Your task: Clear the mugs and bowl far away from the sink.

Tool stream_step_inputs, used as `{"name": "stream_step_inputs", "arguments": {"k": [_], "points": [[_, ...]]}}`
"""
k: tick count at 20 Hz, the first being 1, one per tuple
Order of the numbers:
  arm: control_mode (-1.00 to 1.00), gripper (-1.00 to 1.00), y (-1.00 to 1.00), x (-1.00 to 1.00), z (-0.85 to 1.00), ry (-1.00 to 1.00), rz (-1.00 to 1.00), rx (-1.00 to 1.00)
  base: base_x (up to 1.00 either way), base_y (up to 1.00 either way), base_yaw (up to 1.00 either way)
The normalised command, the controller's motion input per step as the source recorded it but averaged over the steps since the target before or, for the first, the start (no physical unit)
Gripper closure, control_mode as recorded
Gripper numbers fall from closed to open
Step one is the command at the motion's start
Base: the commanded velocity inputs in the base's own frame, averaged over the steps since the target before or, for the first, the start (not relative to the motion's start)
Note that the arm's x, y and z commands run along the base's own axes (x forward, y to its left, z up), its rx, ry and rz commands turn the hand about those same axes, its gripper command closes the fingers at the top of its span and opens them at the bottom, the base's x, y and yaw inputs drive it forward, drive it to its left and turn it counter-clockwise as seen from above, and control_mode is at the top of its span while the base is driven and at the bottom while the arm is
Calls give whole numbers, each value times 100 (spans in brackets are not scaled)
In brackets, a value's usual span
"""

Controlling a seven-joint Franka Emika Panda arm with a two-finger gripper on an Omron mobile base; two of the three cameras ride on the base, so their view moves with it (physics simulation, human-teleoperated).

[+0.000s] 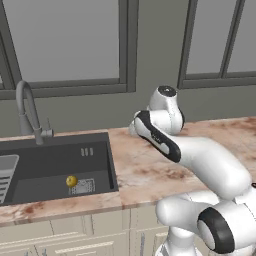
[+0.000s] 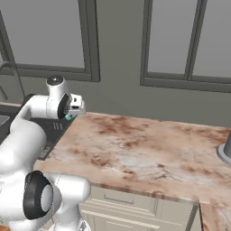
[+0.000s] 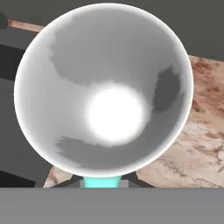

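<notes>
Here, teal mug [image 3: 103, 92] apparently between fingers [image 2: 77, 108]

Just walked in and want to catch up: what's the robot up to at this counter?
The white arm is holding the teal mug, its white inside facing the hand camera, the gripper shut on it above the counter just right of the sink. A small round yellow object sits in the sink basin, so that one is not yet cleared.
</notes>
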Motion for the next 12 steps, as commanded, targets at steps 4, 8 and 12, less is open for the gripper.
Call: {"name": "stream_step_inputs", "arguments": {"k": [4,8,12], "points": [[-100,100,-20,-25,81,4,0,6,0,0,0],[-100,100,-27,-49,58,3,-1,0,0,0,0],[-100,100,-35,-82,47,0,-6,0,0,0,0]]}}
